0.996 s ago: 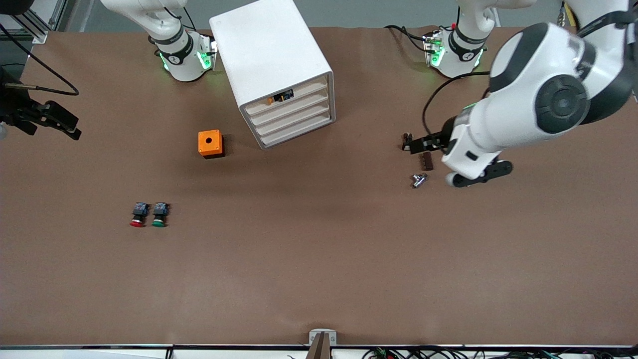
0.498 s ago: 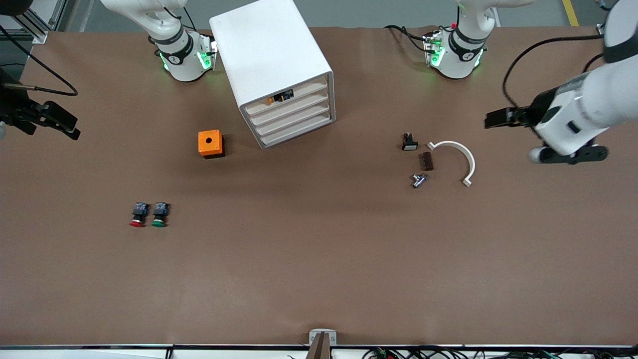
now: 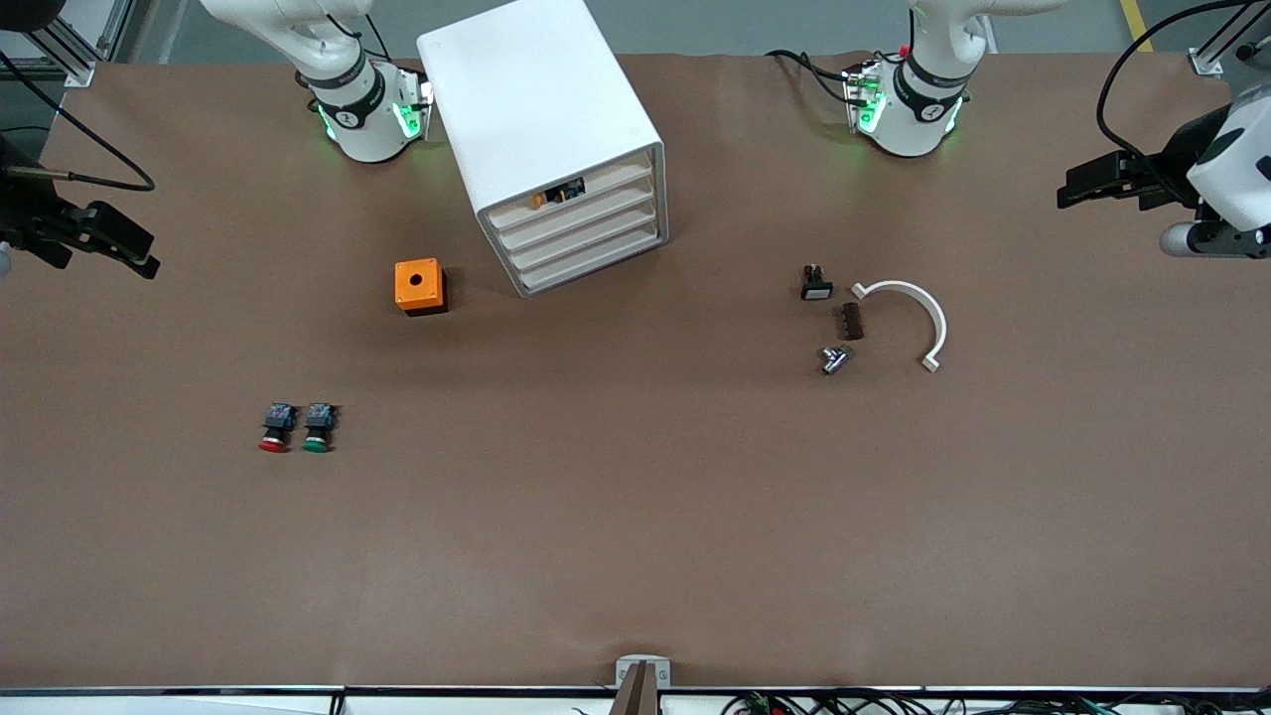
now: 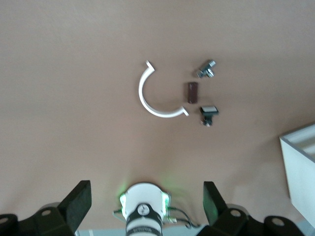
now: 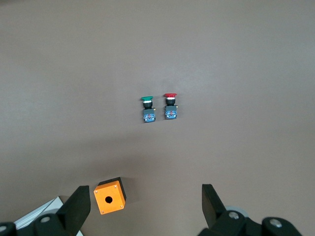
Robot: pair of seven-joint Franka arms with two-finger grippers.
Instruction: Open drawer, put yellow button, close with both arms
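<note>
The white cabinet (image 3: 541, 109) stands between the two arm bases. Its top drawer (image 3: 606, 181) has its front level with the three drawers below. The yellow button (image 3: 556, 193) shows inside that top drawer, through the gap above its front. My left gripper (image 3: 1080, 189) hangs open and empty over the left arm's end of the table; its wrist view shows the jaws (image 4: 146, 204) wide apart. My right gripper (image 3: 132, 246) hangs open and empty over the right arm's end; its wrist view shows the jaws (image 5: 143, 206) wide apart.
An orange box (image 3: 420, 286) with a hole on top sits beside the cabinet. A red button (image 3: 275, 428) and a green button (image 3: 318, 428) lie nearer the camera. A white curved piece (image 3: 912, 308), a black switch (image 3: 815, 283), a brown block (image 3: 849, 321) and a metal part (image 3: 834, 358) lie toward the left arm's end.
The left arm has swung away from the small parts toward its end of the table, uncovering the white curved piece. The right arm has not moved.
</note>
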